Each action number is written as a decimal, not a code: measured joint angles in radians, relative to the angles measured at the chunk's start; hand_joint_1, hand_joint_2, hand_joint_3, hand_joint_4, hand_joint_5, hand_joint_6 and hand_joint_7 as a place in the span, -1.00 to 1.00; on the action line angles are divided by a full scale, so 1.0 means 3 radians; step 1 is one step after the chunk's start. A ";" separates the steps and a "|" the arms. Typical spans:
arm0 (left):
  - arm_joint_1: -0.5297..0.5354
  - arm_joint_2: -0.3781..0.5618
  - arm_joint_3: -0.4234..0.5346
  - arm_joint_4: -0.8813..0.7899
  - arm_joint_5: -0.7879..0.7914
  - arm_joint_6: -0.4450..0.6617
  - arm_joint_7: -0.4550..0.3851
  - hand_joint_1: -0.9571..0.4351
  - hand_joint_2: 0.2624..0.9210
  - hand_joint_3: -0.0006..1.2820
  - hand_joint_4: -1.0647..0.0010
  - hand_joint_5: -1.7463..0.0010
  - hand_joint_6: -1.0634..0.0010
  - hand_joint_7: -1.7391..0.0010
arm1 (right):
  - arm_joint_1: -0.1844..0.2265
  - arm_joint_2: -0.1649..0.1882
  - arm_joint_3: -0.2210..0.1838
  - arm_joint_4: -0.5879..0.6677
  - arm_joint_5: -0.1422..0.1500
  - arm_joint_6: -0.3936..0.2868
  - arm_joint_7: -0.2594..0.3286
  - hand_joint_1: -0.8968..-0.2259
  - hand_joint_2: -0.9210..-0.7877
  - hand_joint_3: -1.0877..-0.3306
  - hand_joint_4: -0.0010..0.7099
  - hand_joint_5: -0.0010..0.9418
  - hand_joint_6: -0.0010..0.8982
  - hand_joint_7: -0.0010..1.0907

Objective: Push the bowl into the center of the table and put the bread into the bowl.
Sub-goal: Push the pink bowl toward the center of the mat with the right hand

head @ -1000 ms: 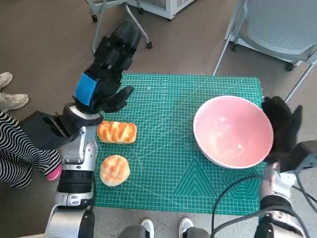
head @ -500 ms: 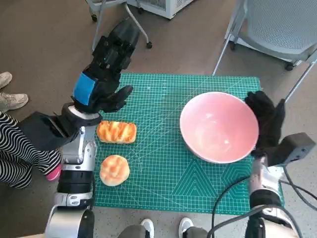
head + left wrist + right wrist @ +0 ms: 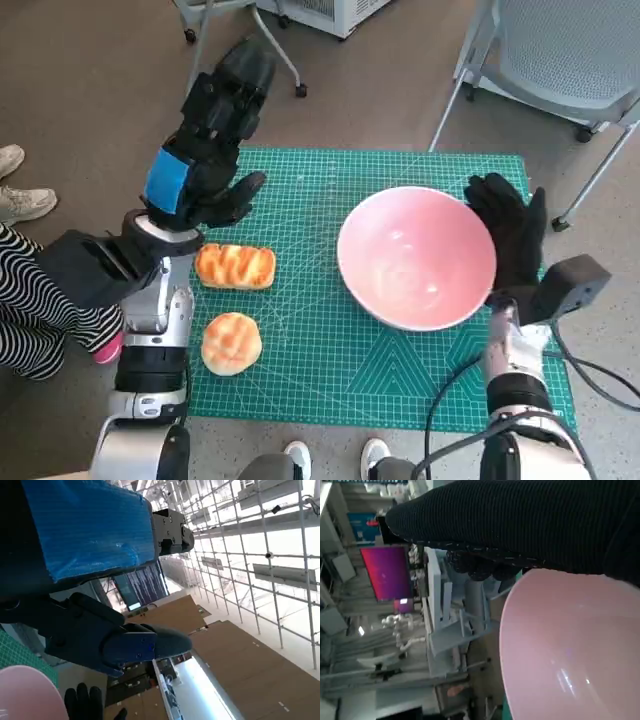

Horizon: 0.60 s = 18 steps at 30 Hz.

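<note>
Two pale forearms are rising from the near edge of the head view, one at each side of the table [image 3: 300, 385], which is carrying a green cutting mat.

Nearest on the left, a round bread roll [image 3: 231, 343] is lying on the mat just beside the left forearm, and a longer, striped bread loaf [image 3: 235, 267] is lying a little beyond it, apart from it.

On the right, the forearm is reaching forward nearly level, and the right robot hand [image 3: 510, 235] in its black glove is reaching up along the far right side of the pink bowl [image 3: 417, 257]. Its fingers are spread and laid flat against the bowl's outer rim, pressing on it rather than wrapping round anything. The right wrist view is showing the glove lying directly over the bowl's rim [image 3: 520, 595]. The bowl is sitting upright on the mat, somewhat right of the table's middle, with nothing inside it.

Farther back on the left, the left robot hand [image 3: 205, 165] is hanging above the mat's far left corner, beyond the loaf and clear of it. Its blue-taped back is facing up, its fingers are pointing away and upward, its thumb is jutting toward the bowl, and it is holding nothing.

Beyond the table, chair legs are standing on the brown floor.
</note>
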 measured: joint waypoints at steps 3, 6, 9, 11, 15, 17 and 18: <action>0.0003 0.0000 0.0002 0.0000 0.0001 -0.0012 0.0005 -0.60 1.00 -0.34 0.87 0.99 1.00 0.64 | -0.0032 0.0043 0.0012 -0.0013 0.0001 0.0008 0.0007 -0.17 -1.00 -0.30 -0.71 -1.00 -1.00 -0.12; 0.0009 0.0000 0.0002 0.0000 0.0003 -0.0024 0.0018 -0.60 1.00 -0.34 0.87 0.99 1.00 0.64 | -0.0068 0.0086 0.0020 -0.0023 0.0002 0.0024 0.0018 -0.16 -1.00 -0.30 -0.73 -1.00 -1.00 -0.13; 0.0013 0.0000 0.0002 0.0001 0.0007 -0.0034 0.0024 -0.60 1.00 -0.34 0.87 0.99 1.00 0.65 | -0.0093 0.0120 0.0026 -0.0025 0.0002 0.0046 0.0023 -0.15 -1.00 -0.28 -0.74 -1.00 -1.00 -0.15; 0.0015 0.0000 0.0003 0.0002 0.0008 -0.0041 0.0024 -0.60 1.00 -0.34 0.87 0.99 1.00 0.65 | -0.0111 0.0139 0.0024 -0.0025 0.0008 0.0068 0.0025 -0.13 -1.00 -0.26 -0.75 -1.00 -1.00 -0.15; 0.0021 0.0000 0.0006 0.0003 0.0008 -0.0052 0.0026 -0.60 1.00 -0.33 0.87 0.99 1.00 0.65 | -0.0155 0.0189 0.0019 -0.0025 0.0011 0.0097 0.0026 -0.08 -1.00 -0.25 -0.76 -1.00 -1.00 -0.16; 0.0025 -0.0001 0.0006 0.0003 0.0008 -0.0053 0.0026 -0.60 1.00 -0.33 0.87 0.99 1.00 0.65 | -0.0176 0.0217 0.0018 -0.0025 0.0011 0.0106 0.0025 -0.06 -1.00 -0.26 -0.76 -1.00 -1.00 -0.16; 0.0027 -0.0002 0.0005 0.0003 0.0008 -0.0053 0.0026 -0.60 1.00 -0.33 0.88 0.99 1.00 0.65 | -0.0183 0.0228 0.0017 -0.0025 0.0011 0.0107 0.0025 -0.05 -1.00 -0.26 -0.76 -1.00 -1.00 -0.16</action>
